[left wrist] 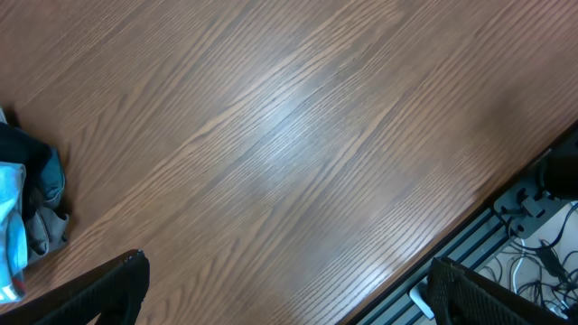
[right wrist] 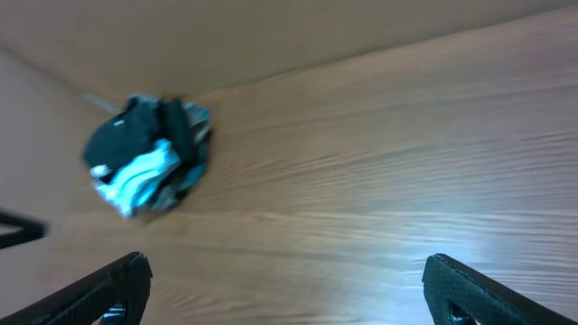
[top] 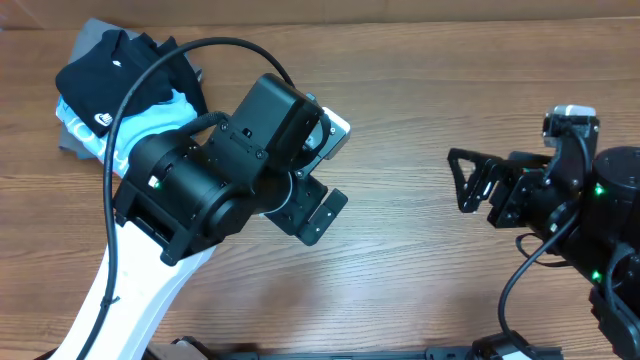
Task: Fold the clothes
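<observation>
Three rumpled garments heaped at ten o'clock on grained wooden bench: soft near-black T-shirt topmost, over light blue shirt and grey garment. Spread wide and empty, both left gripper and right gripper.

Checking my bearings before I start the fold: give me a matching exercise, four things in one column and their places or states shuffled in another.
Things:
1. navy T-shirt
2. light blue T-shirt
3. left claw
4. right claw

Places:
A. open, at the right side of the table
B. uppermost garment, far-left corner
C. open, over bare wood left of centre
D. peeking out from under the navy T-shirt

Pairs: 1-B, 2-D, 3-C, 4-A
</observation>
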Robot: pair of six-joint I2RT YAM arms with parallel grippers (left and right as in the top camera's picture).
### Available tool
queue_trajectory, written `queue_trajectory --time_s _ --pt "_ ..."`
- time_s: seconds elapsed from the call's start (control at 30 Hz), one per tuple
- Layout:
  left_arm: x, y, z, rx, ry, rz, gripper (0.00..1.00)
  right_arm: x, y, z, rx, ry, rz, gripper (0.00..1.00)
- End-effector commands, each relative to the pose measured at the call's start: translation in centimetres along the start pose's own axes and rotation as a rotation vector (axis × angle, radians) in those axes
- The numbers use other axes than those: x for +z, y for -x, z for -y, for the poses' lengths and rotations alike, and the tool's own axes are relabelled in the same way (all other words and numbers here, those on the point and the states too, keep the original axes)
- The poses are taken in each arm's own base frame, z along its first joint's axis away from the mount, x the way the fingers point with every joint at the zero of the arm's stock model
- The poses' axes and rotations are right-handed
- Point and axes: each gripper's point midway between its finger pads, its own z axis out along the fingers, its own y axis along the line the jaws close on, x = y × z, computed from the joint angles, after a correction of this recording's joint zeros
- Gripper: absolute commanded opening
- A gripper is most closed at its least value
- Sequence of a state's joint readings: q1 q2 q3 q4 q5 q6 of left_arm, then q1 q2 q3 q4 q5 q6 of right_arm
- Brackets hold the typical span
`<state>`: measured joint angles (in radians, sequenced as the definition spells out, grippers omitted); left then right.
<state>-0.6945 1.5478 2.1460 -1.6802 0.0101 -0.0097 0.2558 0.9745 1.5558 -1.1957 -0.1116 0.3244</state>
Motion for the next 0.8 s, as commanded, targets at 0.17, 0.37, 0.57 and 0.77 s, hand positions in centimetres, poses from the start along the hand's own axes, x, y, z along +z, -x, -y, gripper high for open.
queue_trajectory --time_s 0.17,0.37,0.57,0.77 --pt "0.2 0.0 0.0 -0.015 0.011 -0.004 1.00 -0.9 3.7 1.0 -0.342 -0.085 0.248 1.00" --pt "0.2 0.0 0.0 -0.015 0.011 -0.004 1.00 0.1 -0.7 2.9 -0.339 -0.062 0.325 1.00" --pt "0.2 0.0 0.0 -0.015 0.011 -0.004 1.00 2.5 -7.8 6.2 -0.329 -0.057 0.339 1.00" --pt "0.2 0.0 0.0 -0.015 0.011 -0.004 1.00 5.9 -14.1 9.4 -0.235 -0.045 0.344 1.00"
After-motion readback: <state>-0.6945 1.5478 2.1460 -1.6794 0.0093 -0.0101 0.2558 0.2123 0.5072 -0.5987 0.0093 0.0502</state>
